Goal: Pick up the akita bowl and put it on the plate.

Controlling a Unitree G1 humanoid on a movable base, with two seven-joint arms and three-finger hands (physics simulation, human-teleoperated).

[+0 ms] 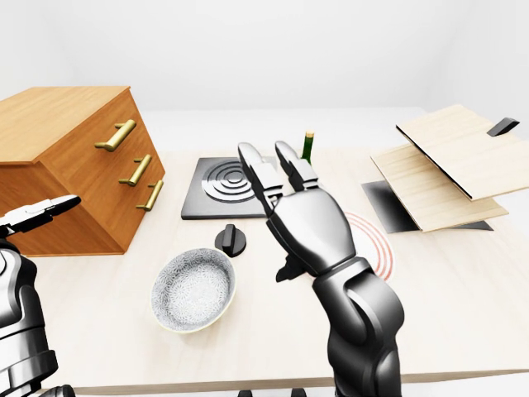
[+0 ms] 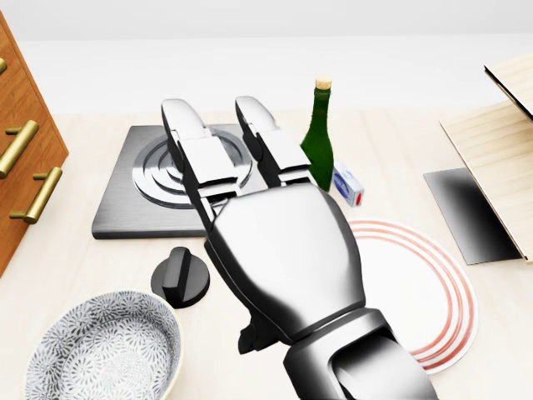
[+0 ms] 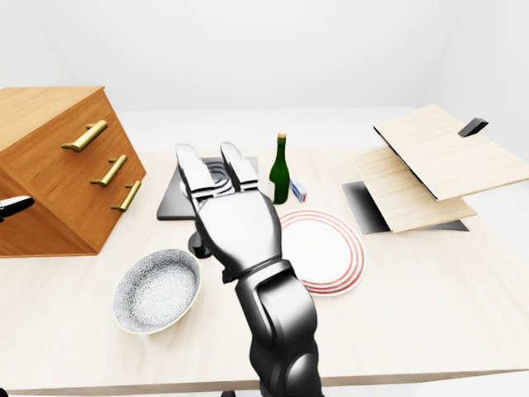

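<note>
Head view is largely filled by the glossy grey-and-black metal right hand (image 2: 283,250), back toward the camera. Its two long fingers (image 2: 187,137) are stretched straight and a little apart, its thumb hangs below, and it holds nothing. In this view the hand covers the stretch between bowl and plate.

The round ceramic akita bowl with a fine grey-and-white speckled pattern and cream rim (image 2: 104,350) sits upright at the lower left of the head view, on the table and apart from the hand. The flat white round plate with red concentric rings (image 3: 326,248) lies to its right, with nothing on it.

Above the bowl are a black round knob (image 2: 180,279) and a dark grey square metal hob with raised rings (image 2: 125,208). A green glass bottle (image 2: 318,142) stands beside a small white-and-blue box (image 2: 348,185).

The smooth pale wooden table (image 3: 413,306) also carries a brown wooden drawer cabinet with brass handles (image 1: 74,165) and tilted light wooden boards (image 1: 446,165) over a dark grey mat (image 1: 388,203). Plain white walls surround it.

The left hand (image 1: 37,215) shows at the left edge of the left-eye view; whether its fingers are apart cannot be told.
</note>
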